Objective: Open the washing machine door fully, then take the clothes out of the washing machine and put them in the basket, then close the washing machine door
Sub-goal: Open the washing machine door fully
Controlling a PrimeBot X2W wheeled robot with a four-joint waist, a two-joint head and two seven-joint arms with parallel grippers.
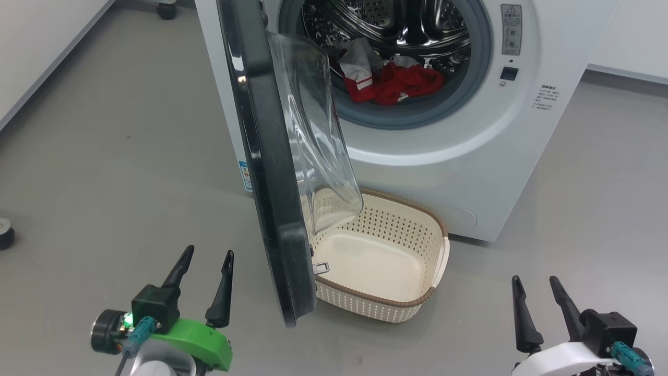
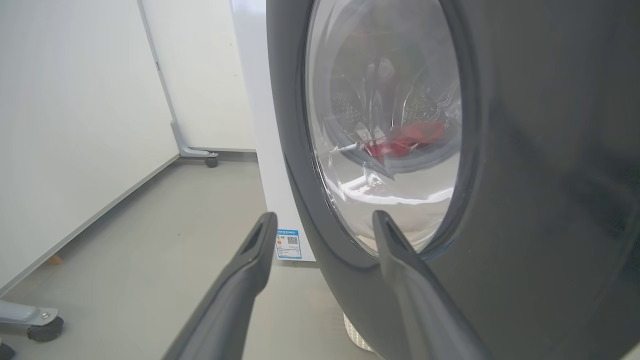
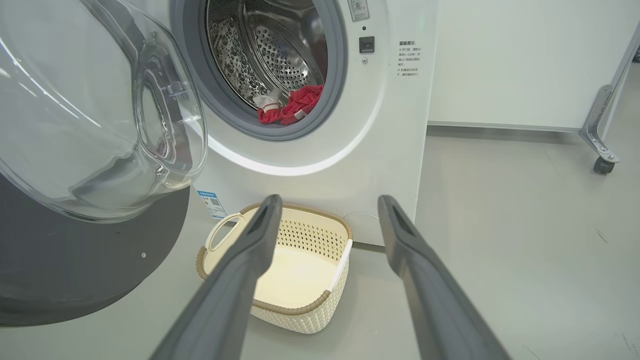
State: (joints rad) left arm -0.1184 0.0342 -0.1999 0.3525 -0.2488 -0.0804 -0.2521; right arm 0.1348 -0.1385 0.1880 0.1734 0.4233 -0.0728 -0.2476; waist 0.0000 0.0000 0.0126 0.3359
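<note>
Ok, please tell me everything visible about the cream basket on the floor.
The small rectangular cream plastic basket stands upright and empty on the grey floor, close before the big white washing machine, under its round opening. It has perforated sides, a brown woven-look rim and white side handles.

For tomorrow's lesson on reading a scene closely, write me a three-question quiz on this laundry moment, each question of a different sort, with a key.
1. True or false: the red clothes already lie in the cream basket.
2. Multiple choice: the washing machine door is A) shut, B) open, swung out toward the robot, C) taken off and lying on the floor.
3. Fill in: the left gripper and the right gripper both have their jaws ____.

Key: 1 false, they lie in the steel drum; 2 B; 3 open, holding nothing.
</note>
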